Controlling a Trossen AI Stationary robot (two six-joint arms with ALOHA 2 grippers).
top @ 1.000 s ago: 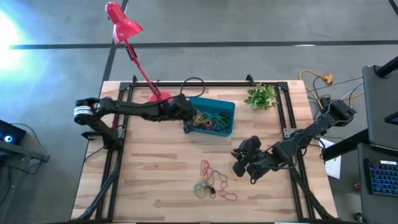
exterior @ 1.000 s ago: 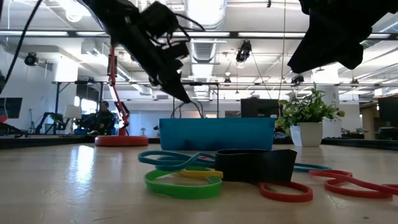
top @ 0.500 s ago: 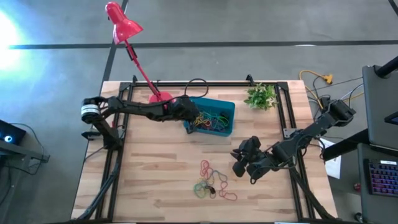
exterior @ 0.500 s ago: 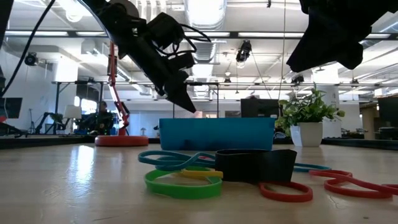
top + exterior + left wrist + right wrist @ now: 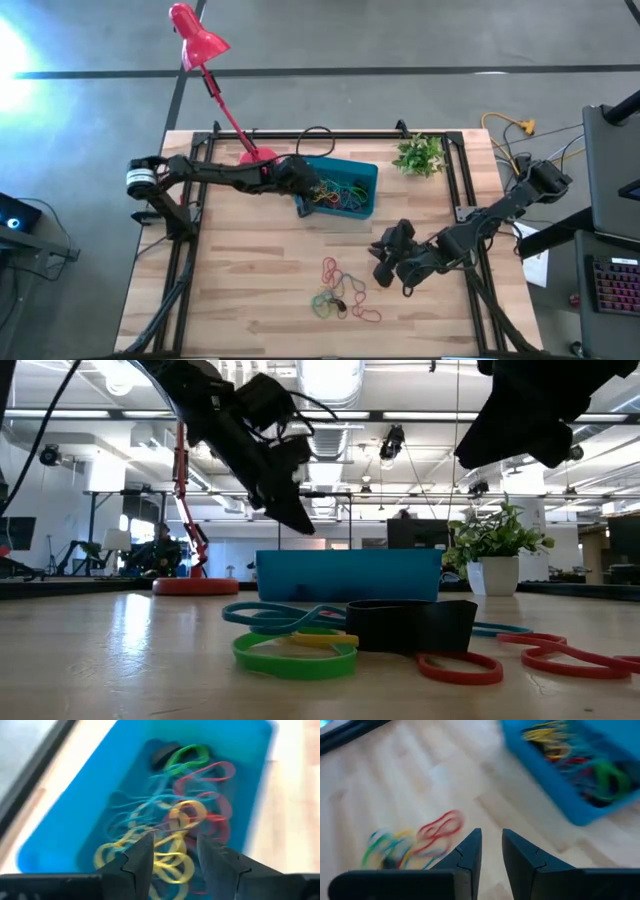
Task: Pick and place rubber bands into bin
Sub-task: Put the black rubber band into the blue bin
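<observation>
The teal-blue bin [image 5: 371, 172] stands at the table's far middle, with many coloured rubber bands [image 5: 175, 820] lying inside it. My left gripper [image 5: 312, 188] hovers open over the bin's left end, fingers slanting down, with nothing between them [image 5: 175, 847]. A loose heap of rubber bands [image 5: 342, 290] lies flat on the wood near the front edge. My right gripper [image 5: 383, 265] hangs above the table to the right of that heap. A narrow gap shows between its fingers [image 5: 491, 845], and nothing is in it.
A red lamp's base [image 5: 255, 155] stands just left of the bin, and its arm leans toward the far left. A small potted plant [image 5: 420, 155] sits at the far right. Black frame rails run along the table's left, right and far sides. Bare wood lies between bin and heap.
My left gripper has come down a little, still over the bin's left end. My right arm has barely moved. The heap on the table has not moved.
</observation>
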